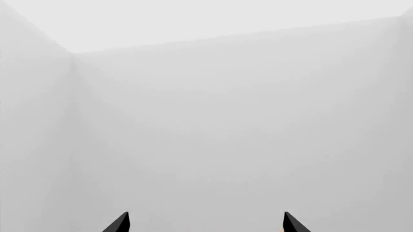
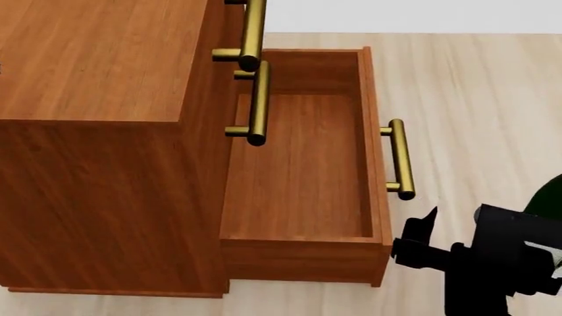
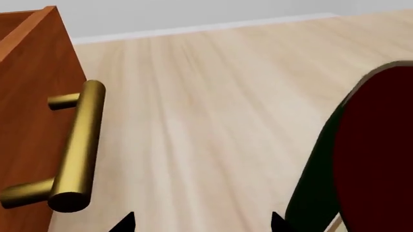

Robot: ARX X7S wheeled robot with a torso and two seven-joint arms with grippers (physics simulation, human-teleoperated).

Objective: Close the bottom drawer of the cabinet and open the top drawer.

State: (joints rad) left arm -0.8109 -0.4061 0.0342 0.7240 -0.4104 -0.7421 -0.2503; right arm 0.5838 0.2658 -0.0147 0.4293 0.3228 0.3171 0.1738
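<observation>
The right gripper (image 2: 420, 232) hangs just beside the front corner of the bottom drawer (image 2: 299, 178), below the near end of its brass handle (image 2: 399, 158) and not touching it. Its fingers are spread apart, with nothing between them; in the right wrist view only two dark fingertips (image 3: 125, 223) show at the edge, wide from each other. The left gripper (image 1: 205, 223) is also spread and empty, and it faces only pale walls.

The bottom drawer is pulled far out of the cabinet (image 2: 97, 131), so its bare wooden inside is open to see. Above it, the middle drawer's handle (image 2: 256, 102) and the top drawer's handle (image 2: 251, 33) stay close to the cabinet front, so the top drawer (image 2: 230, 26) looks closed. A dark red and green object (image 3: 368, 154) stands near the gripper, on the side away from the cabinet, on the light wooden floor (image 2: 474, 85).
</observation>
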